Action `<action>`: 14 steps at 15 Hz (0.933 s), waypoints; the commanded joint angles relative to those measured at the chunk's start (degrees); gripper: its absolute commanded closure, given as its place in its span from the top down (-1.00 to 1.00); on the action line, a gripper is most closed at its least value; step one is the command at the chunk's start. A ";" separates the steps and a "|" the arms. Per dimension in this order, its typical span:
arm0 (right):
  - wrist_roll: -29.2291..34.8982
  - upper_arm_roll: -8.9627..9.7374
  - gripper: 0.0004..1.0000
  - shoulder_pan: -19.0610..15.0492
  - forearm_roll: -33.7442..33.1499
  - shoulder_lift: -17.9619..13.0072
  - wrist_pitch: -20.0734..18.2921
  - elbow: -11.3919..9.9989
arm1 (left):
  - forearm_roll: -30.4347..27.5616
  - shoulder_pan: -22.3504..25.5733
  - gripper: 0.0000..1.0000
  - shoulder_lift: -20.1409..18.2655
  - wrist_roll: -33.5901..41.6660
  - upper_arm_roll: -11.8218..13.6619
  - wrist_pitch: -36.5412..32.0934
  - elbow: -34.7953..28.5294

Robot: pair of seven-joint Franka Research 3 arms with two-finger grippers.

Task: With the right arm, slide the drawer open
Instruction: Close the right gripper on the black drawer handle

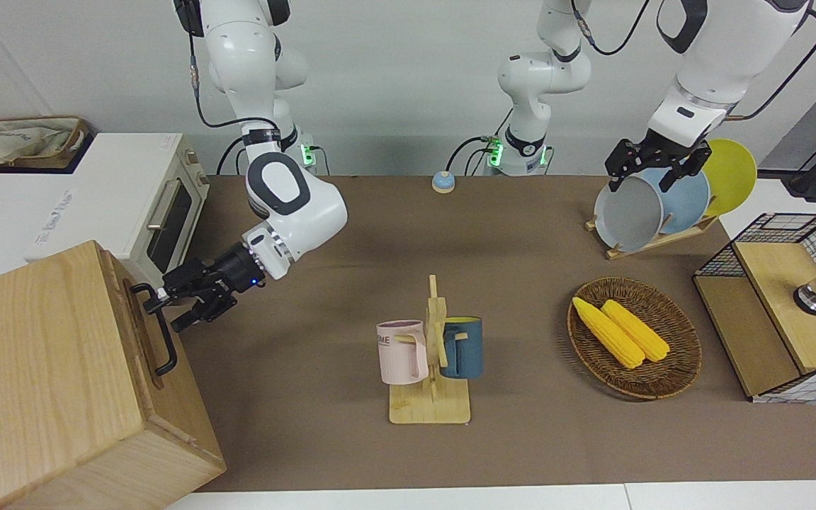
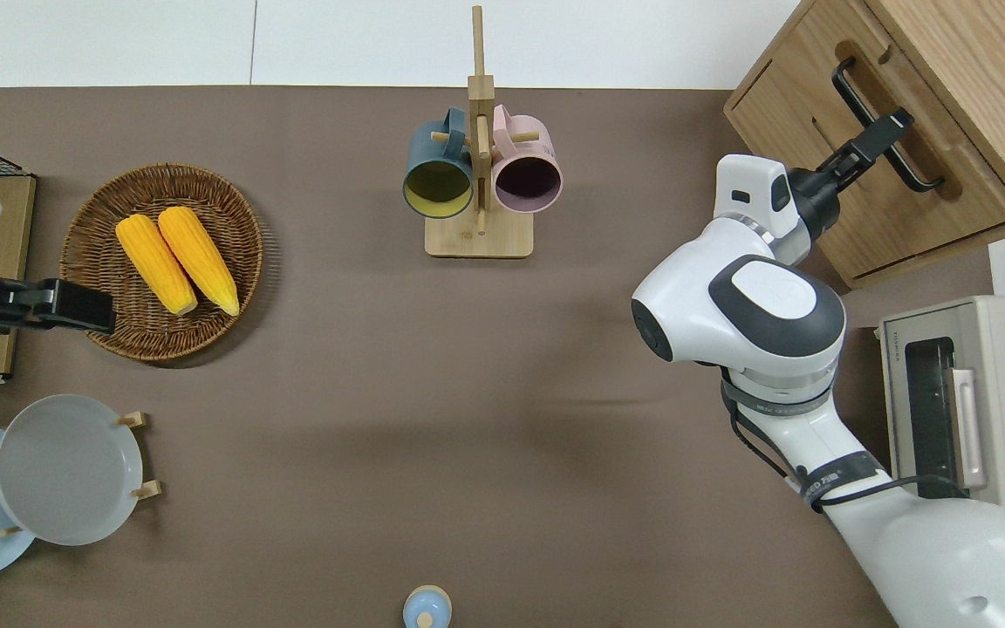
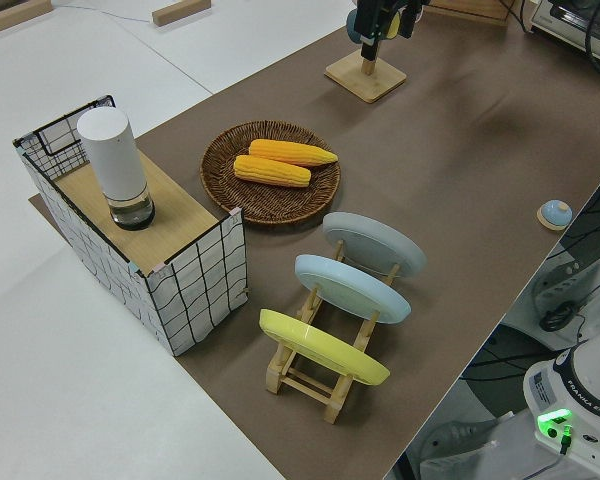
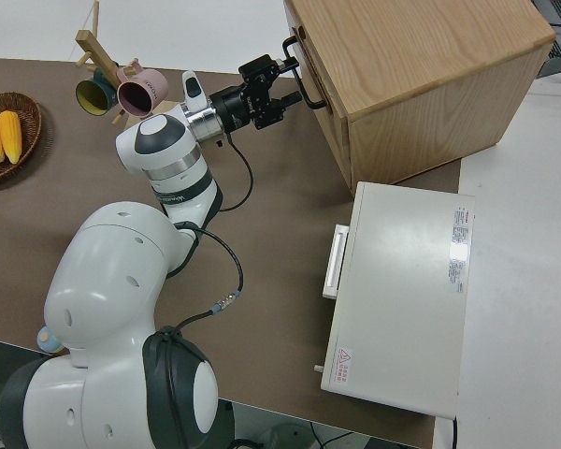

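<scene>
The right arm's black two-finger gripper [image 1: 180, 303] reaches sideways to the black metal bar handle [image 1: 158, 329] of the wide light-wood drawer [image 2: 873, 161]. Its fingers straddle the bar's upper end, spread rather than pinched, so the grasp looks not yet made. The drawer sits flush in the large pale wooden cabinet [image 1: 47, 382] at the right arm's end of the brown bench [image 1: 351, 283], farther from the robots than the white toaster oven [image 1: 135, 205]. Next, I judge, the fingers must close, then pull straight out. The left arm is parked.

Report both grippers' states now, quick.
Right gripper: at the drawer's black bar handle, fingers around it, grip cannot be confirmed.
Left gripper: parked, open, holding nothing.
</scene>
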 commanded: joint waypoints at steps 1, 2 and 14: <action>1.09 -0.87 0.10 0.16 -2.61 0.17 0.92 -0.25 | 0.98 0.22 0.99 0.65 0.55 -0.37 -1.13 1.40; 1.00 -0.87 -0.18 0.16 -2.61 0.17 0.92 -0.25 | 0.98 0.22 0.99 0.65 0.55 -0.37 -1.13 1.49; 1.00 -0.87 -1.00 2.62 -1.83 0.44 -0.57 -0.34 | 0.98 0.22 0.99 0.74 0.55 -0.37 -1.13 1.49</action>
